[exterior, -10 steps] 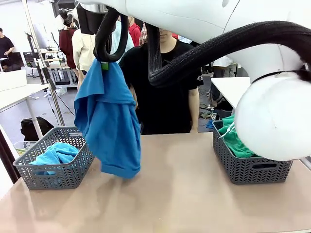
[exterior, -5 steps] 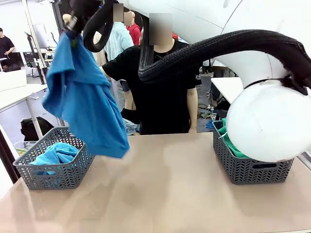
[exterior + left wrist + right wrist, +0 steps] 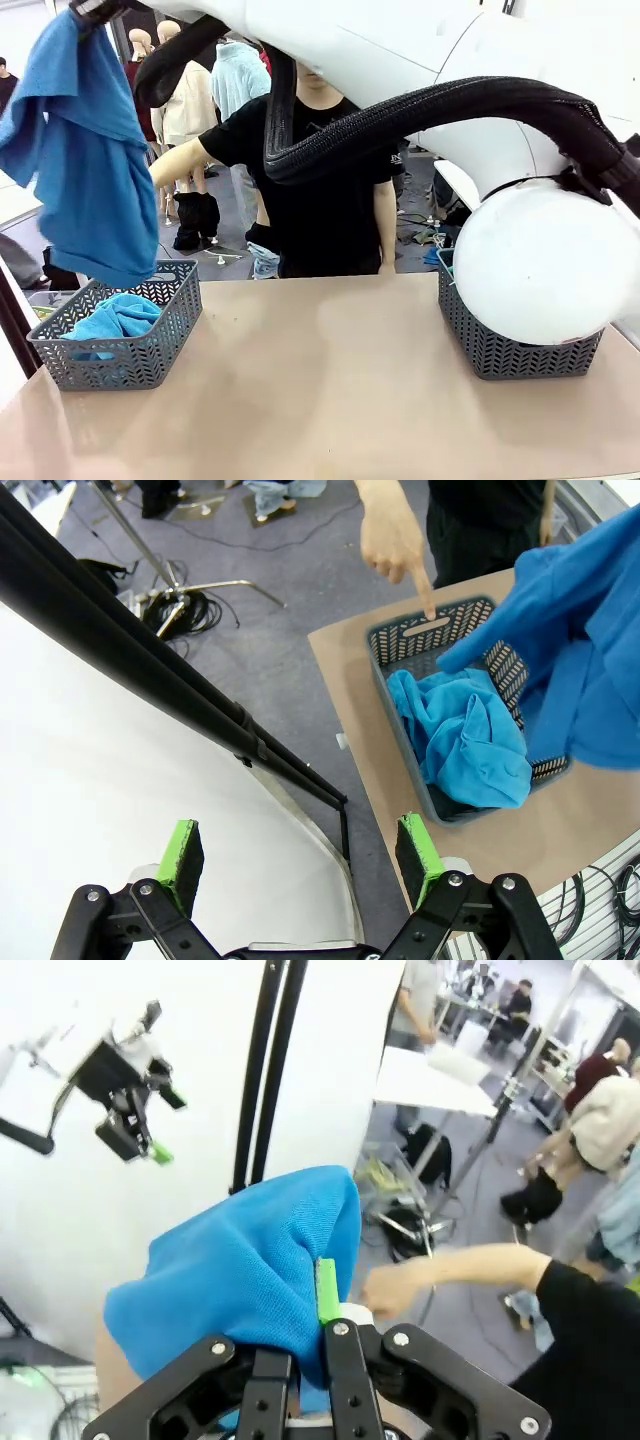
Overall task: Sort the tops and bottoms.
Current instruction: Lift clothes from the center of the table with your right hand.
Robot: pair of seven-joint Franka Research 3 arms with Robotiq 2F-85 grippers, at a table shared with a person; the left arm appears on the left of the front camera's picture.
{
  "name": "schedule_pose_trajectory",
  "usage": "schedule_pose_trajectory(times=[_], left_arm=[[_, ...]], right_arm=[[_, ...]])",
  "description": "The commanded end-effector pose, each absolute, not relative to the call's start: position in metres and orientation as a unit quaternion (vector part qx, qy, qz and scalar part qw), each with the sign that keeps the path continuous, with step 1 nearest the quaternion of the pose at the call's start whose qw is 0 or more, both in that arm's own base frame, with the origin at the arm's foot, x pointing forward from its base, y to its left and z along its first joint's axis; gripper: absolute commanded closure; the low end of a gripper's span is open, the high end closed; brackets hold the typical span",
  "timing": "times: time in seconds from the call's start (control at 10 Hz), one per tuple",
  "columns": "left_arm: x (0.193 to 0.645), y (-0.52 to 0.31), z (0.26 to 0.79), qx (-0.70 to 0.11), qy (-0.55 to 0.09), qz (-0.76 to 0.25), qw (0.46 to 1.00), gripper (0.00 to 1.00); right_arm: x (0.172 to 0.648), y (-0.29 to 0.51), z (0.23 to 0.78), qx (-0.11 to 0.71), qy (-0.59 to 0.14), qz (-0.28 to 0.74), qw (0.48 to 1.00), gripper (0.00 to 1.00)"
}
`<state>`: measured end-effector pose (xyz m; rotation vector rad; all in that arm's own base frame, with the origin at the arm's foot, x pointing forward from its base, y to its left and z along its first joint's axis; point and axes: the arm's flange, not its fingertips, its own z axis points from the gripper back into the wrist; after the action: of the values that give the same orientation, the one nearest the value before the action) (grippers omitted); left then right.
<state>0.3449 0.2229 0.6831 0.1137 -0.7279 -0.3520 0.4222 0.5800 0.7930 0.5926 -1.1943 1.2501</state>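
My right gripper [image 3: 318, 1300] is shut on the medium blue top [image 3: 240, 1270]. In the front view that top [image 3: 85, 170] hangs high at the far left, its hem just over the left grey basket [image 3: 110, 362]. A light turquoise top [image 3: 118, 316] lies crumpled in that basket. In the left wrist view my left gripper [image 3: 300, 855] is open and holds nothing, high beside the table's left end, looking down on the basket [image 3: 395, 695], the turquoise top [image 3: 470, 742] and the hanging blue top [image 3: 585, 655]. The bottoms are hidden.
A person in a black T-shirt [image 3: 320, 190] stands at the far side, one hand [image 3: 395, 542] pointing down at the left basket's far rim. A second grey basket [image 3: 520, 355] stands at the right, mostly behind my right arm's white joint [image 3: 545, 260].
My right arm has carried the blue top up and leftwards, from over the table's middle-left to above the left basket. The person's arm has stretched out towards that basket.
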Motion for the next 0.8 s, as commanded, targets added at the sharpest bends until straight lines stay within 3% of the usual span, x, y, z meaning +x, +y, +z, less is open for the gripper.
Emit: schedule_pose_trajectory(times=[0.0,0.1,0.7], left_arm=[[0.346,0.224,0.684,0.056,-0.355,-0.171,0.918,0.00],[0.346,0.224,0.684,0.056,-0.355,-0.171,0.918,0.00],[0.346,0.224,0.684,0.056,-0.355,-0.171,0.918,0.00]], right_arm=[[0.509,0.692,0.882,0.278,-0.515,0.541,0.604,1.00],[0.422,0.580,0.793,0.257,-0.517,0.542,0.611,1.00],[0.422,0.580,0.793,0.257,-0.517,0.542,0.611,1.00]])
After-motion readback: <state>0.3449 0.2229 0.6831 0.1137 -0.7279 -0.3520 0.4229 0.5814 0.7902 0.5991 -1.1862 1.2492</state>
